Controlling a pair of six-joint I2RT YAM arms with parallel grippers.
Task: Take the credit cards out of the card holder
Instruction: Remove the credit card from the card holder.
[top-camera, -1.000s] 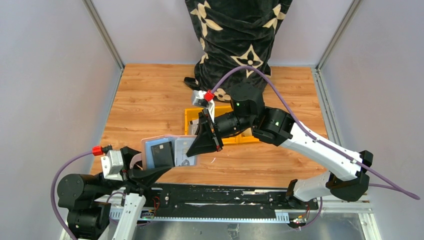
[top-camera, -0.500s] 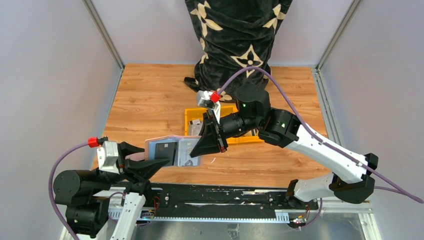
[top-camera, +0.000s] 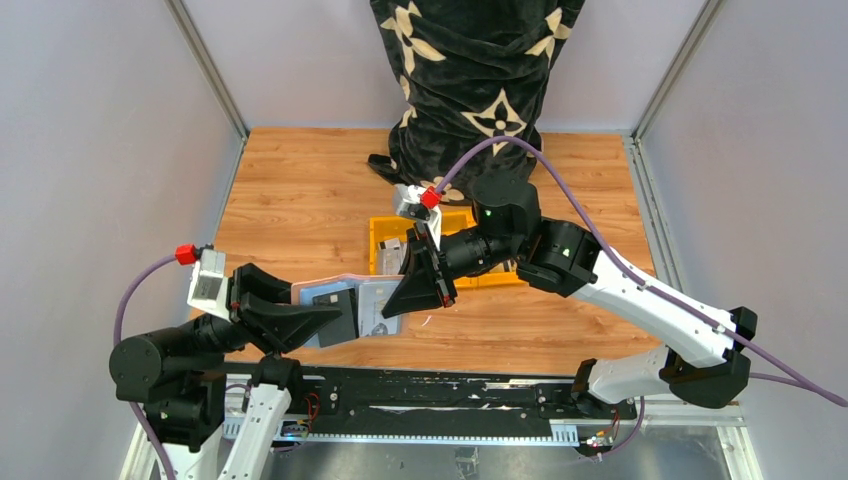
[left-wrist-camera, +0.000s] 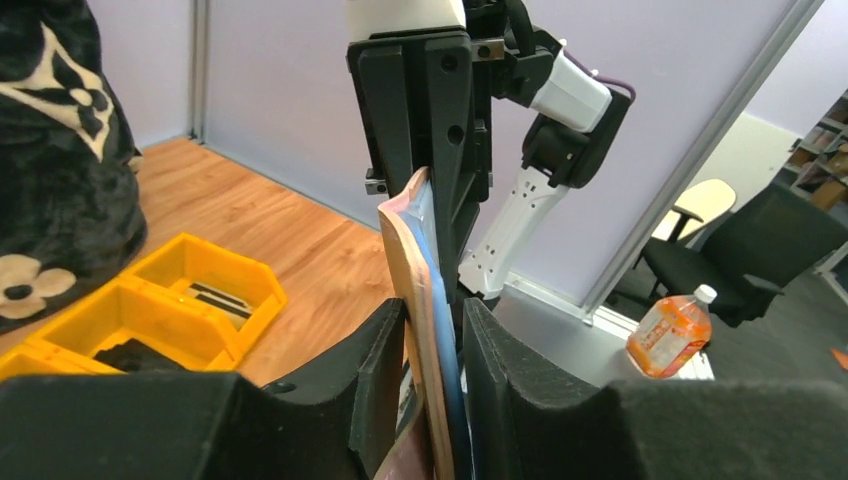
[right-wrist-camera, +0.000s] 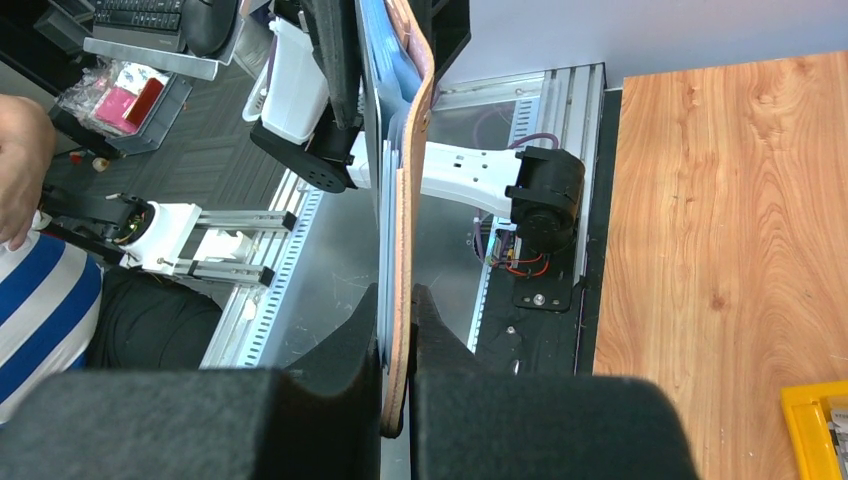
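Observation:
The taupe card holder (top-camera: 338, 280) hangs in the air between both grippers, above the table's near edge. Pale blue-grey credit cards (top-camera: 375, 305) lie against it. My left gripper (top-camera: 335, 318) is partly open around its left end. In the left wrist view the holder (left-wrist-camera: 408, 260) and a blue card (left-wrist-camera: 432, 290) stand edge-on between the left gripper's (left-wrist-camera: 435, 330) fingers, with only a thin slit beside the card. My right gripper (top-camera: 405, 300) pinches the right end. In the right wrist view the right gripper (right-wrist-camera: 398, 310) is shut on the holder (right-wrist-camera: 405, 220) and a card (right-wrist-camera: 375, 60).
A yellow three-compartment tray (top-camera: 385, 228) sits behind the right gripper, with a small black item (left-wrist-camera: 130, 352) in one compartment. A black patterned cloth (top-camera: 470, 80) stands at the back. The black rail (top-camera: 430, 395) runs along the near edge. A bottle (left-wrist-camera: 668, 335) lies off the table.
My left gripper has swung up and further over the holder's left end. My right gripper and the holder have shifted slightly to the right.

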